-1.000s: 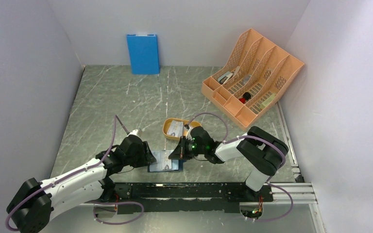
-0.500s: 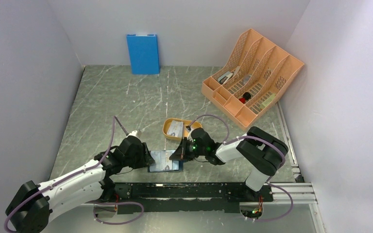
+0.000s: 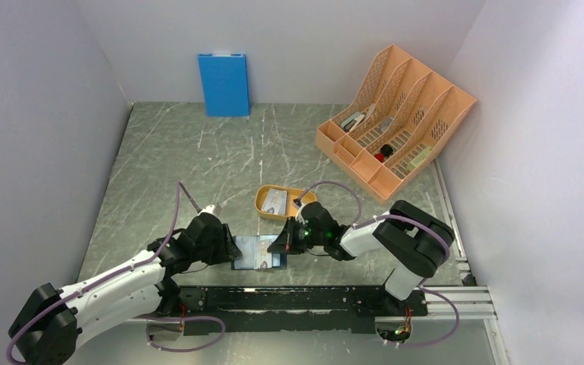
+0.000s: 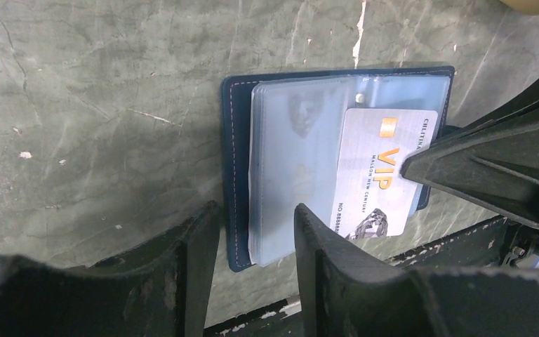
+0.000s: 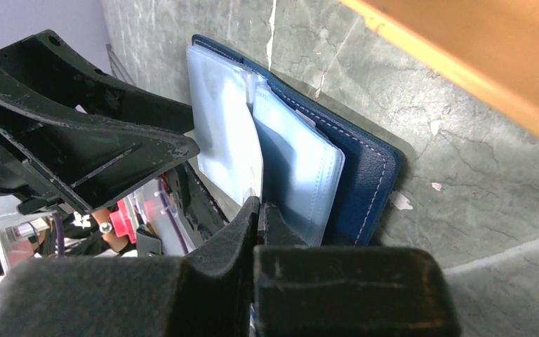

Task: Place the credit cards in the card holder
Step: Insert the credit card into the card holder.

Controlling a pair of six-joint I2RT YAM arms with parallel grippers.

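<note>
The navy card holder (image 3: 258,253) lies open near the table's front edge, its clear pockets (image 4: 295,154) facing up. My right gripper (image 3: 280,245) is shut on a silver credit card (image 4: 375,179) printed VIP. That card lies partly over the right-hand pockets, its edge among the clear sleeves (image 5: 298,168). My left gripper (image 4: 253,235) is open and straddles the holder's near left corner: one finger outside the navy cover (image 4: 235,175), the other over the pockets. More credit cards (image 3: 274,201) lie in the orange tray (image 3: 261,205).
A bright blue panel (image 3: 223,84) leans on the back wall. An orange file organizer (image 3: 395,114) with small items stands at the back right. The black mounting rail (image 3: 304,298) runs just below the holder.
The right gripper with the card has stayed almost in place over the holder. The left jaws have narrowed a little around the holder's corner.
</note>
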